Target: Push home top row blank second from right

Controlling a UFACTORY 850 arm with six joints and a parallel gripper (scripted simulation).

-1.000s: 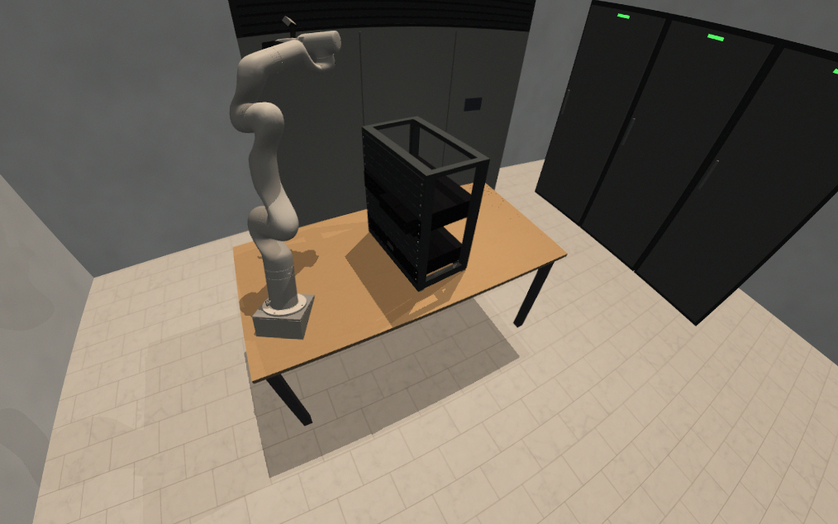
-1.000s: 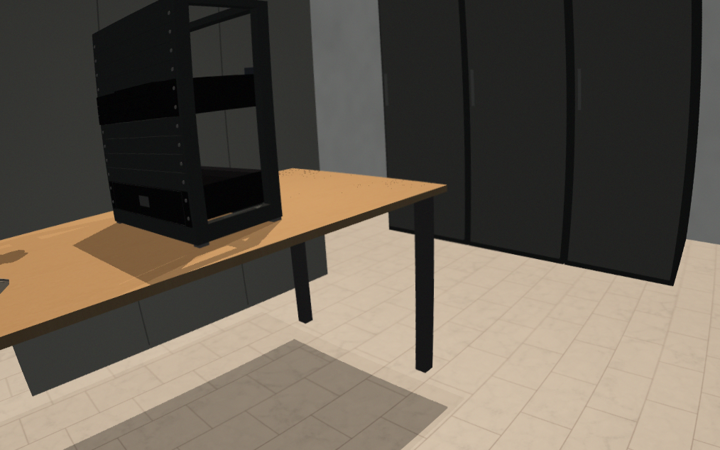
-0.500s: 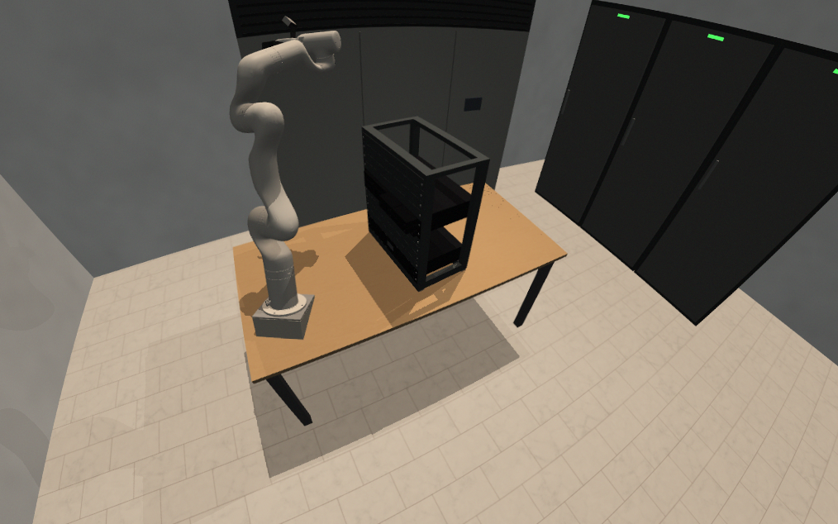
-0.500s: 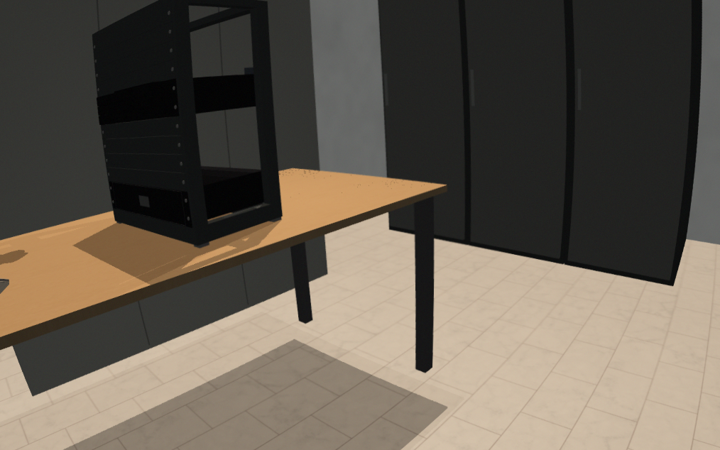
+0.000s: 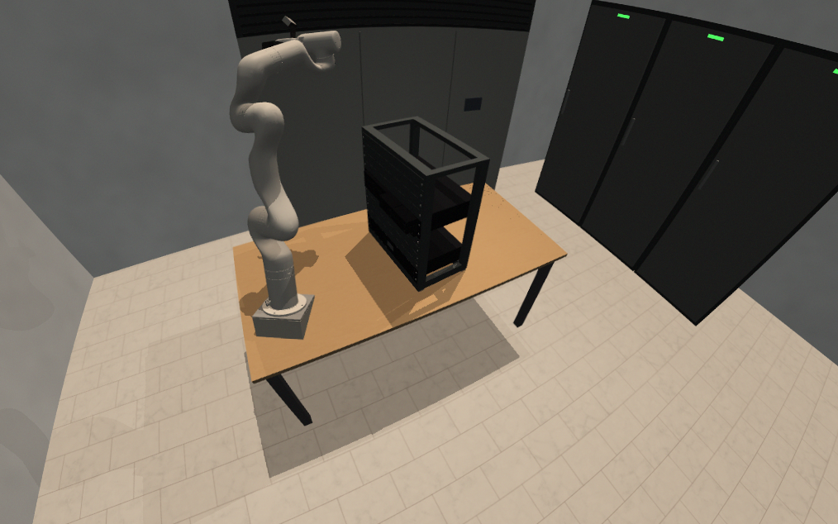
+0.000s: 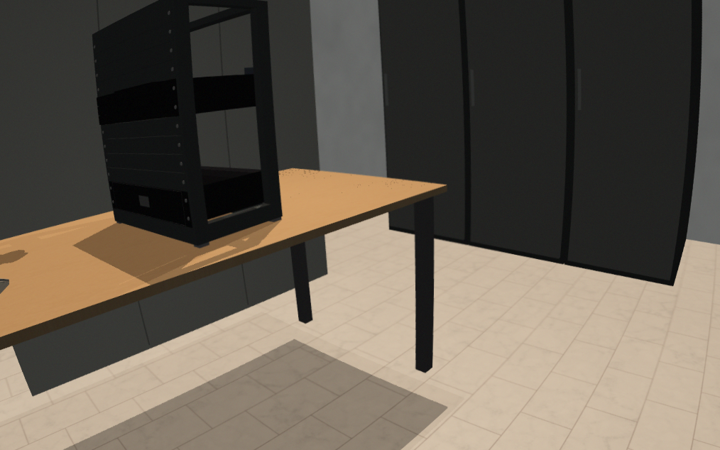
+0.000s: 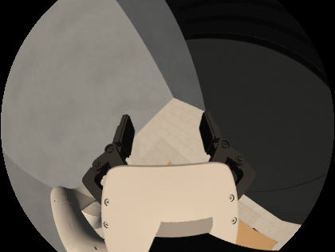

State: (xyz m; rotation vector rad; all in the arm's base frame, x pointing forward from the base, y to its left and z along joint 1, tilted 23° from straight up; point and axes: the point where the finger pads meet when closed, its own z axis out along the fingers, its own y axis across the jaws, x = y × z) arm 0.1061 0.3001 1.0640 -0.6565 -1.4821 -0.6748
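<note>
Gripper [image 7: 166, 132] with jaws wide apart and empty, raised high above the rack [image 5: 426, 166], well apart from it. Target blank is somewhere on the rack's dark front, indistinguishable here. Risk: wrong blank pressed, or a hard shove shifting or tipping the rack.

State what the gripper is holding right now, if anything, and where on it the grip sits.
Nothing is held. The gripper is open, with only floor and wall showing between its fingers, and the arm is raised well apart from the rack.
</note>
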